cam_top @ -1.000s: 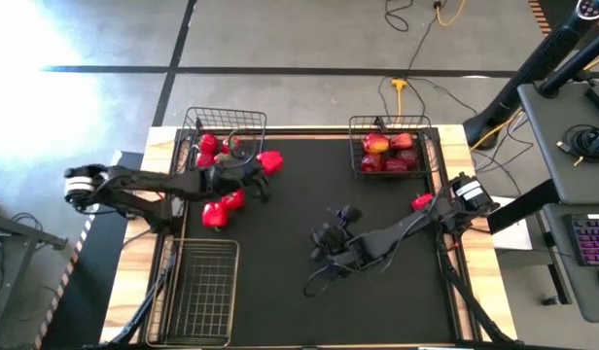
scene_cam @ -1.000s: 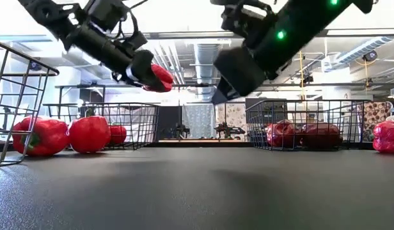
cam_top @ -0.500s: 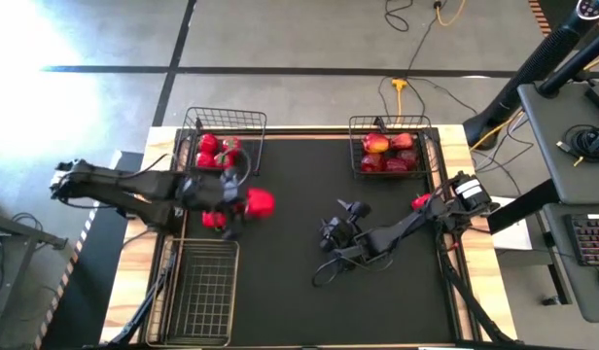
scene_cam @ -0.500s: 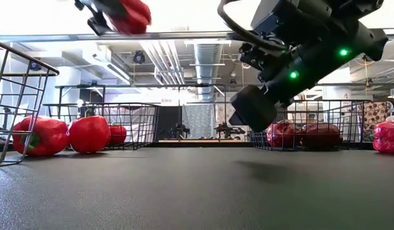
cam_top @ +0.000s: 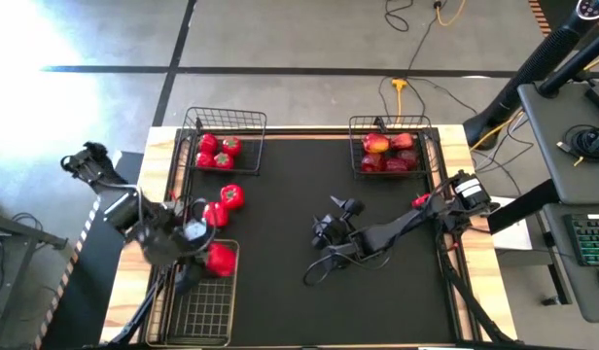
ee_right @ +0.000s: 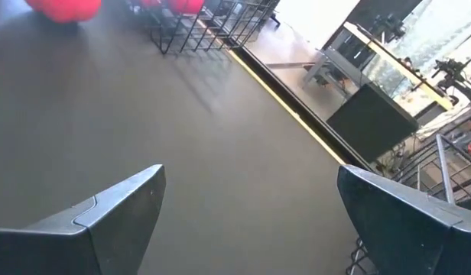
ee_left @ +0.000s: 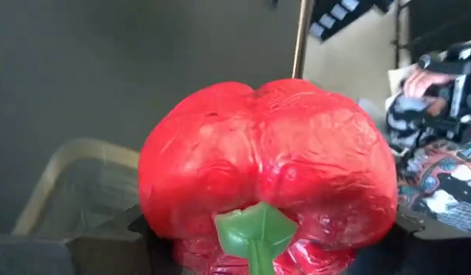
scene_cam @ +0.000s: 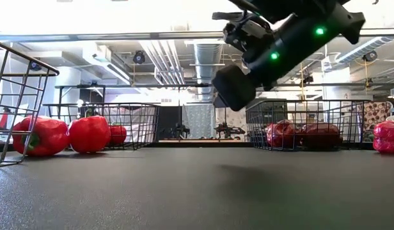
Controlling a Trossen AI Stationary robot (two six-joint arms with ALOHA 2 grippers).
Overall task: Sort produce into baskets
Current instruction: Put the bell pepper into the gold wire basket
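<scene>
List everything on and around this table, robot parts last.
Mat: one, black, covering the table.
Left small basket: one, black wire, far left corner.
Bell peppers: three, red with green tops, in the left small basket.
Right small basket: one, black wire, far right corner.
Apples: several, red, one yellowish, in the right small basket.
Long basket: one, black wire, near left.
Loose produce: three, red; two near the long basket, one at the right edge.
Bell pepper: one, red, above the long basket.
Left claw: shut on the bell pepper.
Right claw: open, above mid-mat.
</scene>
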